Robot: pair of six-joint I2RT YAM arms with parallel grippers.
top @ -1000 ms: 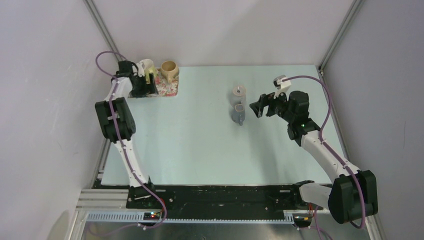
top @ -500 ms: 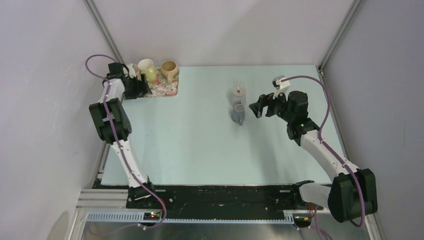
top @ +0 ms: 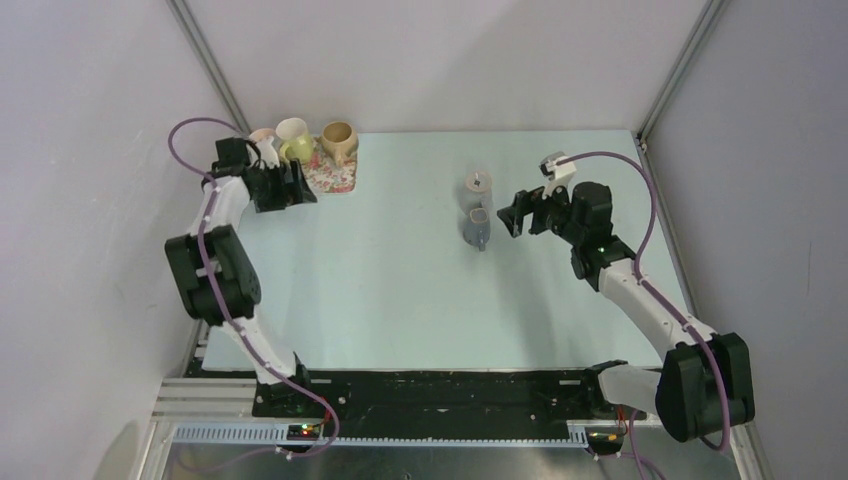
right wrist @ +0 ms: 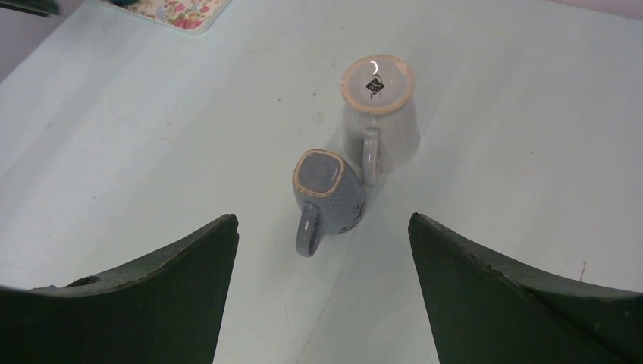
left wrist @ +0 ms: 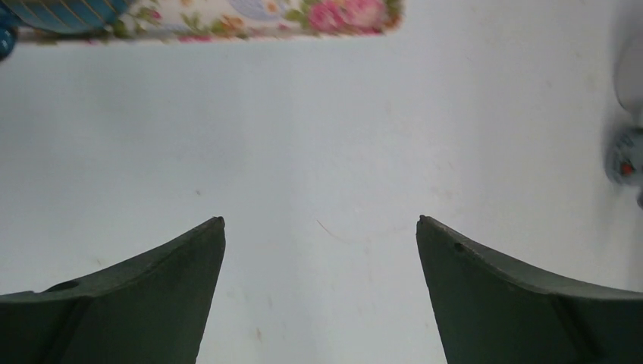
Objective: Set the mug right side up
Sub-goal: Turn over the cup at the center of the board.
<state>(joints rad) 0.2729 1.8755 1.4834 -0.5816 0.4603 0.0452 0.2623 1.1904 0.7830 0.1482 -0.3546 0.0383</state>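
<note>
My left gripper, wide and empty, had just drawn back off the flowered tray, leaving the flip, I judged, to my right gripper, also wide, with the upside-down blue mug just ahead of it beside a paler mug.

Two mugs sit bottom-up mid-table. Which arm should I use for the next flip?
Right. The right gripper is open and aimed at the blue mug and white mug, both close ahead in its wrist view. The left gripper sits across the table by the floral tray.
</note>
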